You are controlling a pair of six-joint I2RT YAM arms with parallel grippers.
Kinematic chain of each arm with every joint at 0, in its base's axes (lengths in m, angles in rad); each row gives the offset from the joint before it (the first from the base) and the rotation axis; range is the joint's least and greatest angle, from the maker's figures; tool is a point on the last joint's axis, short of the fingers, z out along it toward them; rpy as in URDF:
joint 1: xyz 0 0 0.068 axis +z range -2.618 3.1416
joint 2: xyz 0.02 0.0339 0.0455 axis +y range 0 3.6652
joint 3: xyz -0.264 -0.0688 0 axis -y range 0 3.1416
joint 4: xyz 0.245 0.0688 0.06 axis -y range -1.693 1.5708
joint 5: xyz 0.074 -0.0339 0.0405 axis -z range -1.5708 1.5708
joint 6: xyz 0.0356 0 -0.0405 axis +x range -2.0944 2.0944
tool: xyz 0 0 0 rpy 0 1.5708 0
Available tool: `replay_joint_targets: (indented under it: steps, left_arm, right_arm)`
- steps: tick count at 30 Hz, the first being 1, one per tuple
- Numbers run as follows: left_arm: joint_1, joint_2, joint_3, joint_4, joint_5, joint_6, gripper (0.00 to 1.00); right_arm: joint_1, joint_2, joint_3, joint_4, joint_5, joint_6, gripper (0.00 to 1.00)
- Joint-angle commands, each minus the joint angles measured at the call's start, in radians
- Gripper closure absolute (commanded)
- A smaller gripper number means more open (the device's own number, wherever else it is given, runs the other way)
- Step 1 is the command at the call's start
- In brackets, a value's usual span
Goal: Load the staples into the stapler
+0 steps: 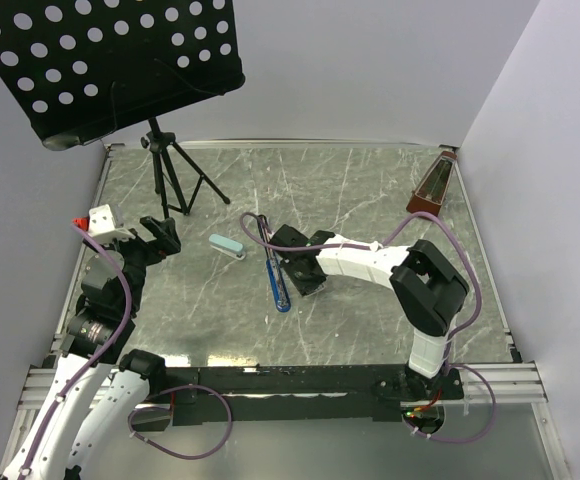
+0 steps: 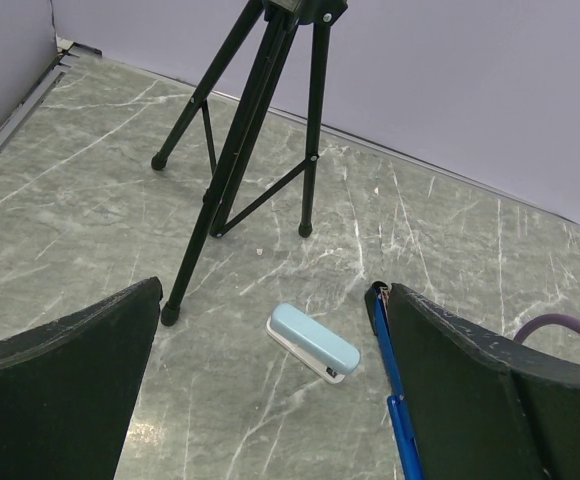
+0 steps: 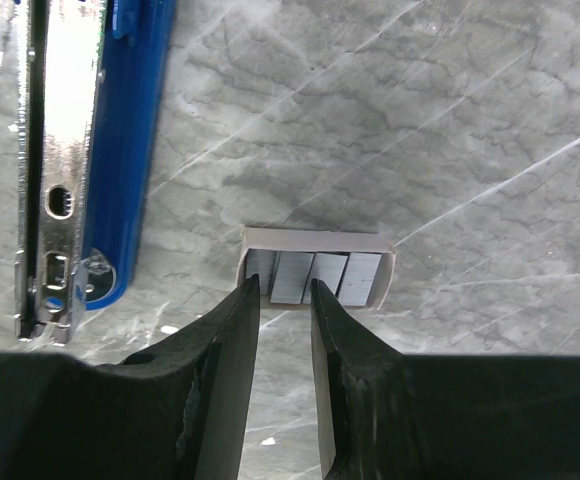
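Observation:
The dark blue stapler (image 1: 273, 265) lies opened out flat mid-table, its silvery magazine (image 3: 58, 150) beside its blue cover (image 3: 135, 120). Part of it shows in the left wrist view (image 2: 395, 400), behind a finger. A small whitish box (image 3: 315, 240) holds several grey staple strips (image 3: 325, 277), just right of the stapler. My right gripper (image 3: 285, 290) is low over the box with its jaws a narrow gap apart. Its tips are at the box's open edge, either side of one strip. My left gripper (image 2: 275, 290) is wide open and empty, raised at the left (image 1: 160, 235).
A small light-blue stapler (image 1: 227, 247) lies between the arms and also shows in the left wrist view (image 2: 313, 343). A black music stand's tripod (image 1: 170, 170) stands at the back left. A brown metronome (image 1: 432, 190) stands at the back right.

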Motion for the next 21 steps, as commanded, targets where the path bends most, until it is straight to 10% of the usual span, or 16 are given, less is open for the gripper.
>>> replay_joint_targets:
  steps: [1, 21]
  left_arm:
    - [0.005, -0.011, 0.001, 0.015, 0.007, -0.003, 0.01]
    - [0.005, -0.008, 0.0, 0.018, 0.012, -0.003, 0.01]
  right_arm:
    - [0.01, -0.066, 0.02, 0.016, 0.008, 0.024, 0.65]
    - [0.008, -0.003, 0.001, 0.01, 0.039, 0.047, 0.66]
